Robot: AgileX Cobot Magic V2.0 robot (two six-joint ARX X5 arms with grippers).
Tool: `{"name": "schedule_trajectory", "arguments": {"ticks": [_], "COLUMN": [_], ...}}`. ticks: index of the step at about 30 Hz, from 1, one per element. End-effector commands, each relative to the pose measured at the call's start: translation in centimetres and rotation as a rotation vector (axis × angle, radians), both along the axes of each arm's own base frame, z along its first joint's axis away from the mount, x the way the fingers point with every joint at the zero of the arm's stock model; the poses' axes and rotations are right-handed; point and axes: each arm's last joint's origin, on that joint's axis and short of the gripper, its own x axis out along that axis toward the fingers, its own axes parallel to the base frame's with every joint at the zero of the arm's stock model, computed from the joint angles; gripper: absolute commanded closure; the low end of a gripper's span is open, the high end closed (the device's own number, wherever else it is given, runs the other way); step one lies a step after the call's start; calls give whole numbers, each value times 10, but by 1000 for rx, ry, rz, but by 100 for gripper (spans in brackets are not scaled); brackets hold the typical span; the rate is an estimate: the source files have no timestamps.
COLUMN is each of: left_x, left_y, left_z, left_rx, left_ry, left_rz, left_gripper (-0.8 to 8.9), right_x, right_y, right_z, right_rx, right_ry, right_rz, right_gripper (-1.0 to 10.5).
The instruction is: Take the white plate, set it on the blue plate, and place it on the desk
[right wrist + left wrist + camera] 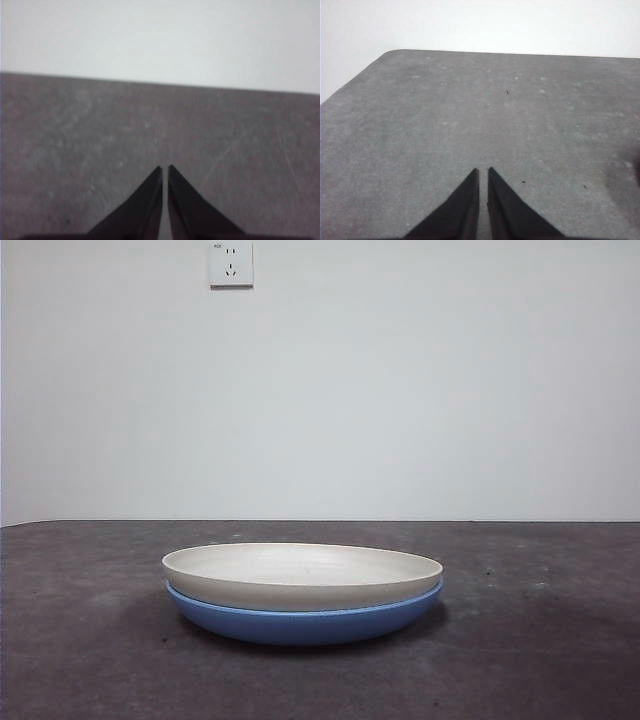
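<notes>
The white plate [300, 575] sits nested on top of the blue plate [300, 622] in the middle of the desk [540, 640] in the front view. Neither plate shows in the wrist views. My left gripper [483, 171] is shut and empty above bare desk [470, 115]. My right gripper [165, 168] is shut and empty above bare desk [100, 130]. Neither arm shows in the front view.
A white wall socket [231, 263] is on the wall behind the desk. The left wrist view shows a rounded corner of the desk [395, 53]. The right wrist view shows the desk's far edge [160, 85].
</notes>
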Motion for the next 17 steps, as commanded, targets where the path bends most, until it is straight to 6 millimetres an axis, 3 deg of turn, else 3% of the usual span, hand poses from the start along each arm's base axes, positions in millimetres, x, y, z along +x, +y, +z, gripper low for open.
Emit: {"name": "schedule_trajectory", "arguments": {"ticks": [1,13,17], "left_x": [1,1,1], "left_y": [0,0,0], "left_z": [-8,-8,-8], "left_rx": [6,6,6], "left_ry": [25,25,25], "left_rz": [2,2,2], "left_gripper": [786,786,786], "right_x": [0,1,1], "right_y": [-1,-1,-1], "right_z": [-7,-33,-33], "right_rx": [-9,-12,-19], "right_ry": [-15,114,112], "right_rz": [-19,-44,-43], "right_gripper": [931,931,931]}}
